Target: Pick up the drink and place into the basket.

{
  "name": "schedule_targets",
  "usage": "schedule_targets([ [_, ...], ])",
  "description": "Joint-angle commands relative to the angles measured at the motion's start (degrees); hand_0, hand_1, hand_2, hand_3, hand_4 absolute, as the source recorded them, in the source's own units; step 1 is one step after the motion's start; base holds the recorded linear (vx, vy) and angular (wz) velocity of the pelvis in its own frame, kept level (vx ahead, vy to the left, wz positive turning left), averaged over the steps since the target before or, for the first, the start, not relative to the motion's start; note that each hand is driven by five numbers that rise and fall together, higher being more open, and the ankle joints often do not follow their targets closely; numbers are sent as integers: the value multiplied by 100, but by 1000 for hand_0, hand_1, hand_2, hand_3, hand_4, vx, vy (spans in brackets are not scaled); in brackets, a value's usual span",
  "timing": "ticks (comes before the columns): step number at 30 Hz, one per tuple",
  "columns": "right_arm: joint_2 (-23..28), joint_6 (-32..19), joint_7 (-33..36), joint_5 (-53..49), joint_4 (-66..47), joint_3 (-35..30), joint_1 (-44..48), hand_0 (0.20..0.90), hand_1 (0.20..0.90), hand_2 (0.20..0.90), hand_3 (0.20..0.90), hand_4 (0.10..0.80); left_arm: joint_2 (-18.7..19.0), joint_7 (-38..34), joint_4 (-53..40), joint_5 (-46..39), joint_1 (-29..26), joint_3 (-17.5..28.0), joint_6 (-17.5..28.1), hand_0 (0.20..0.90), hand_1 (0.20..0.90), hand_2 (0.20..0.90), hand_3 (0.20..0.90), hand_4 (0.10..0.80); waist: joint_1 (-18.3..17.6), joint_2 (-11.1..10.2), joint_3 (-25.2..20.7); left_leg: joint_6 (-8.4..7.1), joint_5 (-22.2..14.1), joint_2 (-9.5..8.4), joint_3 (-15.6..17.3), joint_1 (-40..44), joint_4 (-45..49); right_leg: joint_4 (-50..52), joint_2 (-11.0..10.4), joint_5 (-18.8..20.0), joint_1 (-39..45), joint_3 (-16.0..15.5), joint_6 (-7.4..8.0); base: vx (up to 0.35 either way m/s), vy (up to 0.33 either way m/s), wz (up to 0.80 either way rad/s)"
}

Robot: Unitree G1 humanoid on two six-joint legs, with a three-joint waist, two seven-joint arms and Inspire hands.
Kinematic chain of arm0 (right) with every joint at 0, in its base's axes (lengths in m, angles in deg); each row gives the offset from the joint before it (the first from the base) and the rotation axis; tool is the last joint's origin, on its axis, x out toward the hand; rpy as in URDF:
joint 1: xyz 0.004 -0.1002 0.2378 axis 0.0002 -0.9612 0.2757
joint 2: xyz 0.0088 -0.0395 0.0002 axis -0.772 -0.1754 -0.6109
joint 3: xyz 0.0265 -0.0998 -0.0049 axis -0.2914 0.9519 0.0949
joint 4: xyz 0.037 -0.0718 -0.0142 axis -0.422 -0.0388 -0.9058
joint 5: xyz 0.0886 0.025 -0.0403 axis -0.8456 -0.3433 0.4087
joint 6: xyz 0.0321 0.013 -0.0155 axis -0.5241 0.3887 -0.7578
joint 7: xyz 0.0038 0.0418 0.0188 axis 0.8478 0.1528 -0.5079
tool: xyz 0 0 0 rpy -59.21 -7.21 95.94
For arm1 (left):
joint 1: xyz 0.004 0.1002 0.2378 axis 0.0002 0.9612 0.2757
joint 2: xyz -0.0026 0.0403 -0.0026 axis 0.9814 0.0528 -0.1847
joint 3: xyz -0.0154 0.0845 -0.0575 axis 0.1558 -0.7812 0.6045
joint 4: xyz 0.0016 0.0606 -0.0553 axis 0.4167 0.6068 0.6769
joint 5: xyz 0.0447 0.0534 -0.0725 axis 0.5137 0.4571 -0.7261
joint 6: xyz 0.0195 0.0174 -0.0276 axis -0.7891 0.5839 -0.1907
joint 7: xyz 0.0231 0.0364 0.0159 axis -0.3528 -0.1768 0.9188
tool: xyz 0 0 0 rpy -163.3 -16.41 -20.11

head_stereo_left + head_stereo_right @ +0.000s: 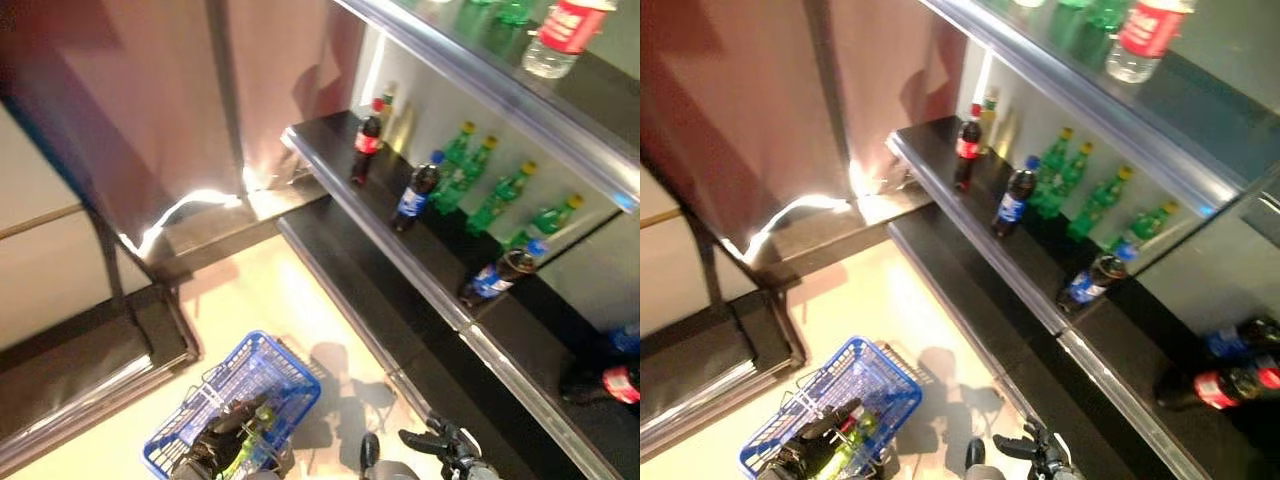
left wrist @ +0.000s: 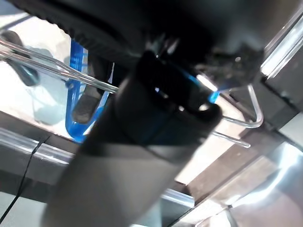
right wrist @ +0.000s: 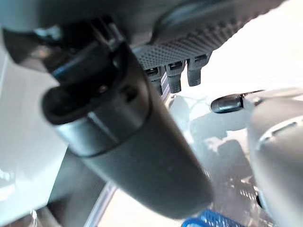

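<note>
One green bottle (image 1: 248,445) lies inside the blue basket (image 1: 285,372) hanging above the floor, the left hand (image 1: 215,440) curled around the basket's wire handle. The right hand (image 1: 445,443) hangs beside the shelf (image 1: 420,265), fingers spread, holding nothing.

Head pair downward; wrists close-up.

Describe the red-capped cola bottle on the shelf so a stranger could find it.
Start at the black middle shelf of the metal-edged rack. At its far end stands a dark cola bottle with red cap and label. Its nearest dark neighbour wears blue; some others are green.
</note>
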Motion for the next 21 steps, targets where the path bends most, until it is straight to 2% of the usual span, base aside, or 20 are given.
schedule_targets([
  [1, 354, -244, 128, -379, 60, -3, -26, 900, 900, 900, 900, 800, 6, 595, -576, -76, -424, 162, 302, 300, 300, 300, 200, 100, -34, 151, -256, 83, -265, -123, -482, -536, 379, 179, -42, 366, 240, 173, 117, -123, -136, -62],
  [4, 423, -242, 117, -121, 140, -65, -5, 900, 900, 900, 900, 800, -30, 548, -488, -307, -365, 191, 355, 300, 300, 300, 200, 100, -28, 294, -463, -124, -134, -62, -323, -496, 120, -154, -263, 291, 602, -61, 207, -118, -198, -119],
  [7, 474, -109, 88, -2, 176, 16, 104, 900, 900, 900, 900, 800, 22, 585, -530, -454, -230, 255, 375, 300, 300, 300, 200, 100, 36, 349, -476, -310, -46, 170, -168, -419, 106, -341, -297, 359, 509, -389, 229, -89, -391, -112],
  [8, 542, 9, 79, 91, 187, 81, 160, 900, 900, 900, 900, 800, 49, 605, -603, -495, -187, 375, 317, 300, 300, 300, 200, 100, 114, 384, -459, -455, 42, 370, -203, -485, 221, -436, -219, 255, 544, -545, 229, -77, -388, -80],
  [10, 628, 44, 74, 187, 224, 103, 198, 900, 900, 900, 900, 800, 13, 647, -662, -655, -105, 441, 320, 300, 300, 300, 200, 100, 159, 413, -420, -504, 47, 415, -573, -564, 324, -396, -81, 101, 512, -345, 161, -81, -317, -83],
  [11, 679, 72, 61, 206, 208, 121, 248, 900, 900, 900, 900, 800, -19, 698, -745, -795, -50, 485, 299, 300, 300, 300, 200, 100, 233, 430, -378, -439, 93, 384, -896, -640, 385, -397, 8, 138, 434, -203, 66, -33, -212, -85],
  [12, 740, 155, 61, 198, 174, 154, 299, 900, 900, 900, 900, 800, -81, 688, -879, -831, 33, 498, 276, 300, 300, 300, 200, 100, 290, 454, -353, -461, 49, 364, -1260, -565, 382, -449, 91, 119, 454, -52, -14, -14, -164, -75],
  [13, 752, 166, 68, 202, 171, 147, 304, 900, 900, 900, 900, 800, -97, 670, -903, -831, 51, 498, 278, 300, 300, 300, 200, 100, 293, 458, -348, -469, 45, 370, -1310, -545, 394, -459, 106, 121, 460, -33, -31, 83, -128, -69],
  [15, 858, 238, 110, 84, 158, 117, 313, 900, 900, 900, 900, 800, -193, 509, -945, -846, 150, 493, 232, 300, 300, 300, 200, 100, 327, 449, -340, -530, 15, 339, -1817, -608, 685, -531, 185, 162, 517, 157, -155, 53, -70, -60],
  [16, 900, 205, 76, 39, 180, 86, 310, 900, 900, 900, 900, 800, -228, 462, -922, -721, 171, 470, 235, 300, 300, 300, 200, 100, 330, 447, -342, -564, 17, 336, -1906, -653, 780, -552, 183, 152, 573, 171, -176, 32, 1, -69],
  [18, 902, 81, 64, -49, 271, 7, 329, 900, 900, 900, 900, 800, -288, 477, -767, -684, 139, 402, 261, 300, 300, 300, 200, 100, 258, 503, -338, -603, 56, 403, -1710, -576, 677, -543, 145, 108, 666, 116, -141, 31, 80, -53],
  [21, 879, 13, 121, -42, 373, -131, 298, 900, 900, 900, 900, 800, -259, 554, -470, -596, 73, 457, 214, 300, 300, 300, 200, 100, 136, 608, -399, -568, 28, 359, -1598, -278, 399, -467, 111, 29, 726, 63, -85, 64, 118, 9],
])
